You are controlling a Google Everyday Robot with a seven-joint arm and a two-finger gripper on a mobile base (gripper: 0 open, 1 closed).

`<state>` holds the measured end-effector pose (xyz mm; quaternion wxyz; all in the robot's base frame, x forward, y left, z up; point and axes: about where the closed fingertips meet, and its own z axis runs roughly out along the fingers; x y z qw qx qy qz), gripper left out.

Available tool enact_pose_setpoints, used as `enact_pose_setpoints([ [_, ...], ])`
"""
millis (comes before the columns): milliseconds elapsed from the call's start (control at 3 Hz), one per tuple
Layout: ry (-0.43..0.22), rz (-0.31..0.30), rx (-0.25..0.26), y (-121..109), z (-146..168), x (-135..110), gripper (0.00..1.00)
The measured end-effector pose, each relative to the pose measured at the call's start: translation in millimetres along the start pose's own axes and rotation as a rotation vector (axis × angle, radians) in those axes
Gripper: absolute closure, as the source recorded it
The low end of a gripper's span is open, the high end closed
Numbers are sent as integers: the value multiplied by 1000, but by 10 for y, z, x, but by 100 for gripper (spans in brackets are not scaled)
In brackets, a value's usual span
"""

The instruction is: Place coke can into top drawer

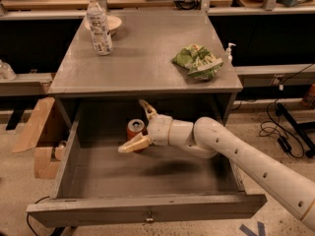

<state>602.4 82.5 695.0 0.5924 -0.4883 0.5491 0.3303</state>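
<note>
Clear plastic, a water bottle (99, 23) is standing on the tabletop (147, 58), above and left of the fingers (135, 143). Below, the top drawer (98, 208) is sitting pulled open, and the coke can (136, 128) is standing upright inside it near the back. The gripper (132, 127) is reaching in from the right, its fingers spreading wide apart on either side of the can; contact is unclear. Above and right of them, a green bag (198, 62) is lying on the tabletop.
</note>
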Motion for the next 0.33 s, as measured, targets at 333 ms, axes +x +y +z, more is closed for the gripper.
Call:
enact_pose_setpoints([
  [333, 0, 0, 0, 0, 0, 0, 0],
])
